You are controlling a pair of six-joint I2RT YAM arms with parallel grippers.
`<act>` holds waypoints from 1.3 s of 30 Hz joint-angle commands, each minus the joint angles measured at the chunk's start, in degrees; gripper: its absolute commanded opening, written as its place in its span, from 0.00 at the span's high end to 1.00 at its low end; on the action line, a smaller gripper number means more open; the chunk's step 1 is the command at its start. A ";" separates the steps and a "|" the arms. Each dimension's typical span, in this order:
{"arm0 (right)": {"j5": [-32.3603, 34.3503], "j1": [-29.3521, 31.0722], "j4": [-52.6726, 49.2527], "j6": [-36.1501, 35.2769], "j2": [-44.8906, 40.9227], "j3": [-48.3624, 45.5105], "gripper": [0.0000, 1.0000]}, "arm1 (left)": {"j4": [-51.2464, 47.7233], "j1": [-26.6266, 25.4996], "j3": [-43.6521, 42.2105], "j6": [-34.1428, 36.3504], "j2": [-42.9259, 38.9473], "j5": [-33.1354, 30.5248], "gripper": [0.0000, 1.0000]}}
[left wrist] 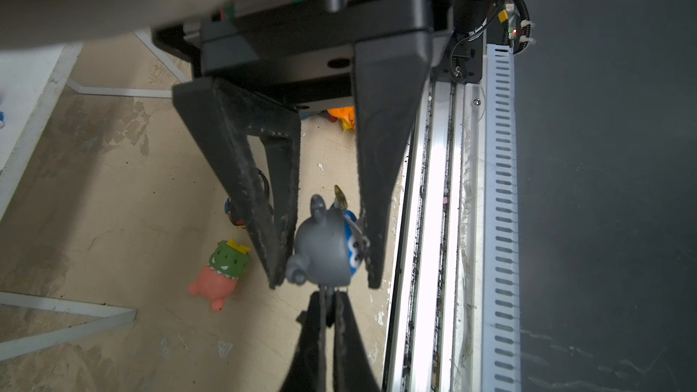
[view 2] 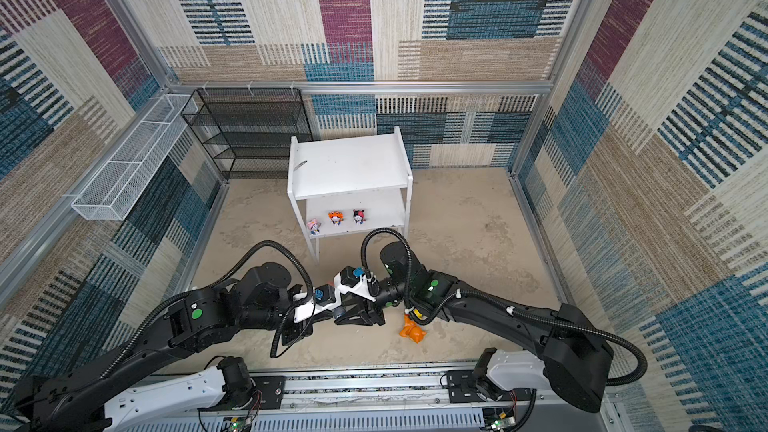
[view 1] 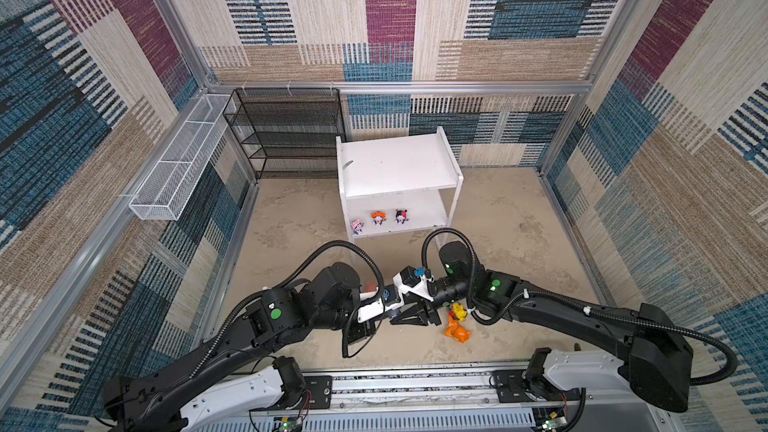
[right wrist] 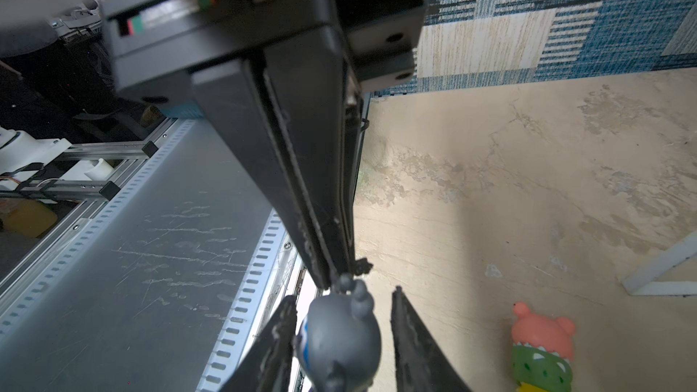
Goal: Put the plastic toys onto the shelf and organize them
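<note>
left wrist, blurred grey toy [left wrist: 320, 254], face partly behind right end effector [left wrist: 325, 284]

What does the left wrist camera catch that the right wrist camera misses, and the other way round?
Only the left wrist view: an orange toy lying beyond the right gripper, and a half-hidden toy behind one of its fingers. Only the right wrist view: the blue patterned wall. Both: the grey toy sitting between the right gripper's fingers while the shut left gripper pinches a small part of it, and the pink-and-green toy nearby.
</note>
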 commanded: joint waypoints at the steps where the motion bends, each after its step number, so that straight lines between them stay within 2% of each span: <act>1: 0.21 0.06 -1.66 -1.69 -0.09 0.89 0.59 | 1.32 0.06 -0.17 1.04 -0.13 1.27 1.00; 9: 0.63 0.00 -1.72 -1.91 0.12 0.91 0.70 | 1.53 0.17 -0.17 1.05 -0.12 1.13 1.00; 15: 4.56 -0.02 0.58 -1.00 -0.57 -0.07 0.76 | 2.22 0.32 -0.09 0.36 -0.36 -0.61 0.99; 17: 6.14 -0.15 1.93 -0.32 -0.90 -0.83 0.76 | 2.67 0.30 -0.09 -0.54 -0.86 -2.92 0.64; 20: 10.17 -1.36 5.09 1.41 -1.75 -2.64 0.77 | 2.85 0.33 -0.08 -1.93 -2.56 -6.14 0.24; 21: 11.42 -2.10 5.82 1.84 -2.03 -2.97 0.78 | 2.85 0.34 -0.10 -2.29 -3.32 -7.07 0.06; 22: 12.87 -3.20 6.90 2.63 -2.50 -3.46 0.78 | 2.64 0.34 -0.16 -2.89 -4.19 -7.67 0.01; 30: 22.97 -11.75 12.94 5.59 -4.35 -5.03 0.78 | 3.84 0.34 -2.83 -5.39 -11.03 -9.02 0.01; 39: 24.85 -18.76 20.48 3.64 -0.19 -4.08 0.78 | 5.42 0.32 -4.17 -4.44 -12.93 -8.63 0.01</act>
